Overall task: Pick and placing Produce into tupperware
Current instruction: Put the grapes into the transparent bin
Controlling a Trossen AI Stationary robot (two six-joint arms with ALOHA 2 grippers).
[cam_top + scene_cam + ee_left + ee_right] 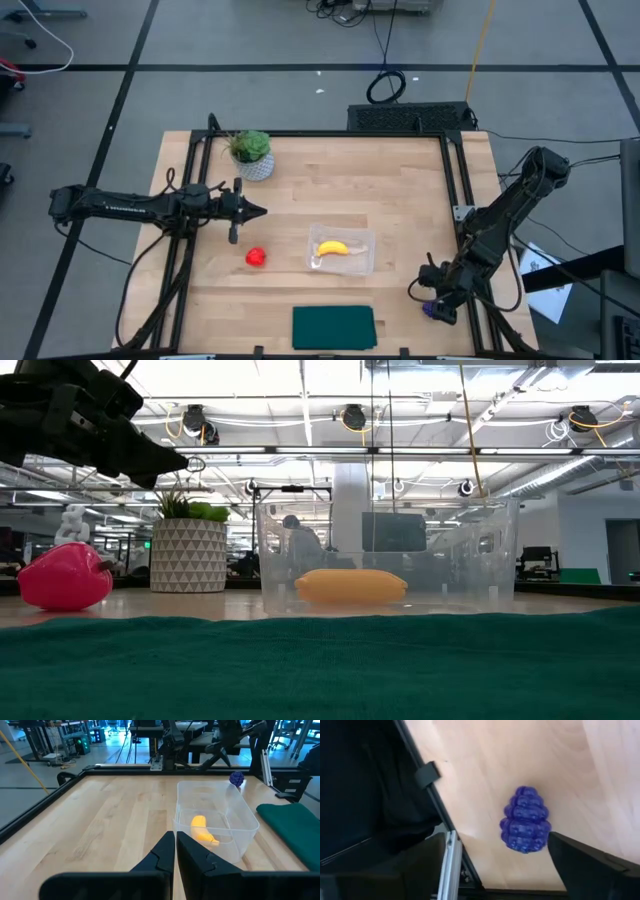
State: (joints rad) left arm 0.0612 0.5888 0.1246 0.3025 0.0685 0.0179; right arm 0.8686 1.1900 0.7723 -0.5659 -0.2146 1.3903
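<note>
The clear tupperware (342, 251) stands mid-table with the yellow banana (332, 248) lying inside it, as the low view also shows of the banana (350, 586). The red fruit (256, 257) rests on the wood left of the tupperware. The purple grape bunch (525, 819) lies on the table near the right rail, close to the near edge. My right gripper (495, 854) hovers over the bunch, open, one finger on either side and apart from it. My left gripper (256, 210) hangs shut above the table, beyond the red fruit (65, 575).
A potted plant (250, 153) stands at the far left of the table. A dark green mat (333, 327) lies at the near edge. Black frame rails (463, 215) run along both sides, the right one close beside the grape bunch (432, 311). Bare wood lies between plant and tupperware.
</note>
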